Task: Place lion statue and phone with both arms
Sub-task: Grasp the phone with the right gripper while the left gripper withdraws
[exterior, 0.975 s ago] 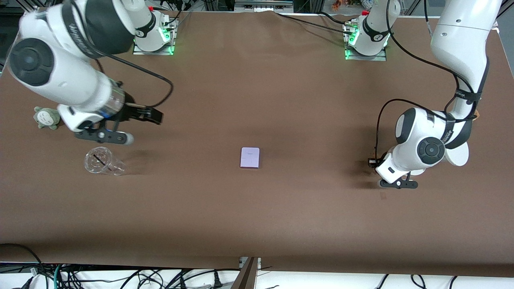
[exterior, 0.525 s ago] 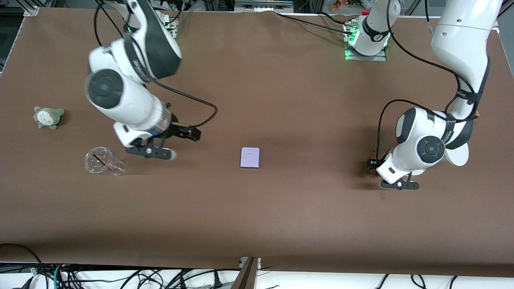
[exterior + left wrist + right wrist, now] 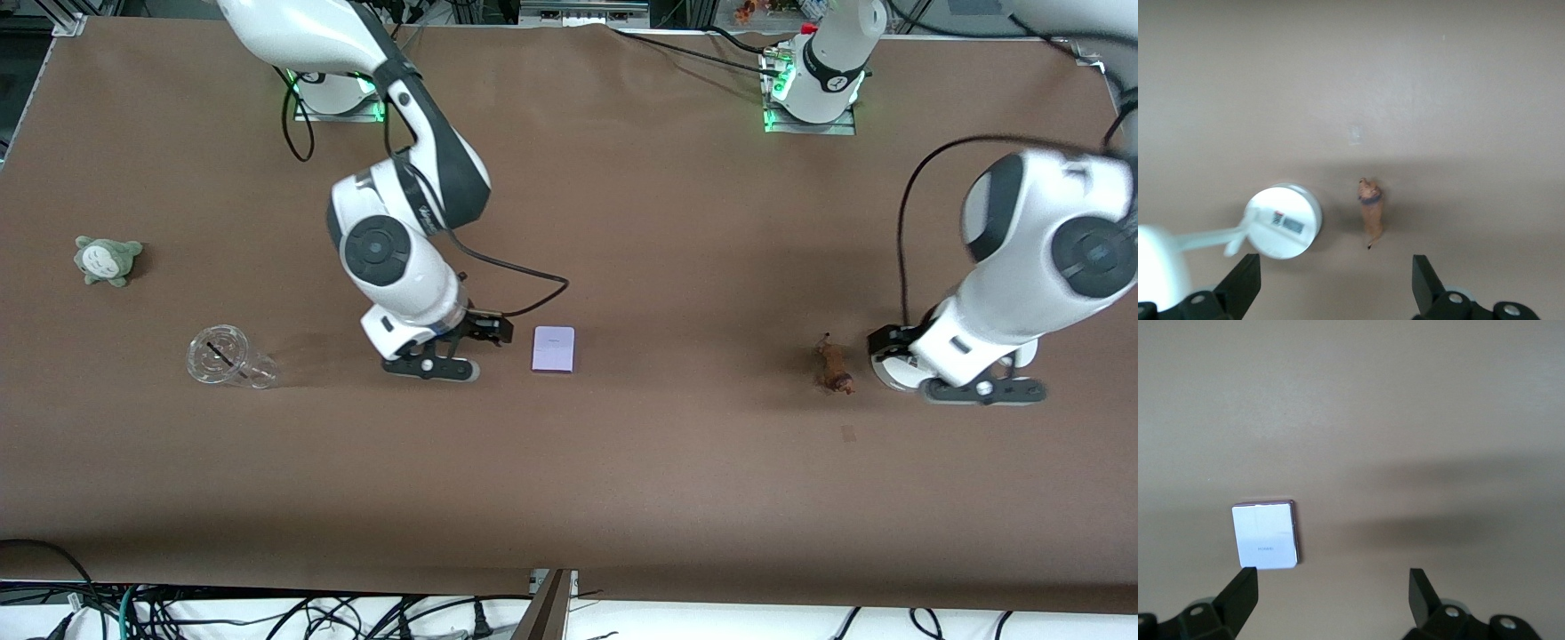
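Lion statue [image 3: 834, 366] lies set down on worktop [image 3: 676, 222], left gripper [image 3: 1338, 287] fingers released above it; right gripper [image 3: 1331, 603] fingers spread, phone [image 3: 553, 348] not yet grasped.

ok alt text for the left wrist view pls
The open left gripper hangs over the brown table, empty, with the small orange-brown lion statue lying on the table below it. A white round-based stand sits beside the lion, apart from it.

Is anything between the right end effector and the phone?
Nothing visible: the right end effector, open, is beside the phone with only bare table between them.
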Robot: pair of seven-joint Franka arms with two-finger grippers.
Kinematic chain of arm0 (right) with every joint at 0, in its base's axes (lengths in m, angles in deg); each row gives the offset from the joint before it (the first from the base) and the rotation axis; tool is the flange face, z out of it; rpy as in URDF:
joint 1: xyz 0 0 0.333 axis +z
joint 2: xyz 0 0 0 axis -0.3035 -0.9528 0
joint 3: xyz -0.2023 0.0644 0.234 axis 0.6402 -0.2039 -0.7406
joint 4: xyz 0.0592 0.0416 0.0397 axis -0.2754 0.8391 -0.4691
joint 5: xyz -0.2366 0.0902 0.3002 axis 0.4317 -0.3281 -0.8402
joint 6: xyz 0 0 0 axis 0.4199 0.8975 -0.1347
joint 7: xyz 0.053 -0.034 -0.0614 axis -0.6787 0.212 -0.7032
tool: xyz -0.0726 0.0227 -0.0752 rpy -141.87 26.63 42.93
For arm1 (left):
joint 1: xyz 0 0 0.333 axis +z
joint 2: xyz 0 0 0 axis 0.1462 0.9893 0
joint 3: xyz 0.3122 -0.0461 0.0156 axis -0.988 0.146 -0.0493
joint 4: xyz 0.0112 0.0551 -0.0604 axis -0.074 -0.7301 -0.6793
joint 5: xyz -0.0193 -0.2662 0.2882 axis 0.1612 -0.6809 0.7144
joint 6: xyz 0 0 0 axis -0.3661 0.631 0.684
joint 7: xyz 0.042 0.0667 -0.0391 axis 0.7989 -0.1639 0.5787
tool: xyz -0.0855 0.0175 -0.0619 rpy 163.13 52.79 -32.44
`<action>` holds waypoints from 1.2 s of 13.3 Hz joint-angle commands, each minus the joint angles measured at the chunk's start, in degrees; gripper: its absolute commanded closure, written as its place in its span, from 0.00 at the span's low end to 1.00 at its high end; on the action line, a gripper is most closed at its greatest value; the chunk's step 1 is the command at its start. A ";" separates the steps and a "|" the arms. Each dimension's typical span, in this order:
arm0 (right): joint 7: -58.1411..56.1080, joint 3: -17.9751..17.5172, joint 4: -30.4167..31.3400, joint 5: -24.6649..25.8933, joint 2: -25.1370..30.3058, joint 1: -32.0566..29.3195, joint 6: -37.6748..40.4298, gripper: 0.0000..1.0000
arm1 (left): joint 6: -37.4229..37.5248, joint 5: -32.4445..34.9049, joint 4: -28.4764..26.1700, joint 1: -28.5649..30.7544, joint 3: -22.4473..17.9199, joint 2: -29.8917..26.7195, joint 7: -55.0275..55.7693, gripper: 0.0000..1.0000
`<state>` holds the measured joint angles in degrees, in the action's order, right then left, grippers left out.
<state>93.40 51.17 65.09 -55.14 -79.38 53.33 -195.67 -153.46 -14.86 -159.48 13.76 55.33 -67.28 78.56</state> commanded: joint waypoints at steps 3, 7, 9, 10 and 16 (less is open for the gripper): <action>2.46 0.40 -0.54 -0.75 -5.72 3.27 -8.64 0.00 | 18.31 -1.89 15.62 0.19 0.88 -0.82 -1.13 0.00; 2.38 0.40 -3.51 -0.75 -10.72 5.99 -11.57 0.00 | 20.97 -3.81 16.08 0.62 0.62 -1.43 -3.23 0.00; 2.29 0.40 -7.29 -0.66 -13.71 6.96 -11.48 0.00 | 19.92 -5.49 14.51 0.11 -0.43 -3.35 -6.46 0.00; 2.11 0.40 -8.52 -0.57 -14.94 7.23 -11.65 0.00 | 18.52 -6.45 10.24 -1.12 -2.96 -6.32 -8.05 0.00; 2.20 0.58 -12.05 0.22 -20.58 9.60 -14.64 0.00 | 7.25 -9.19 -9.32 -7.81 -12.30 -18.48 -9.04 0.00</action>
<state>95.33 51.12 55.45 -55.13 -97.87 62.31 -209.25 -145.55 -23.13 -164.92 6.76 43.82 -82.98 70.53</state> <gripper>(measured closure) 0.000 0.000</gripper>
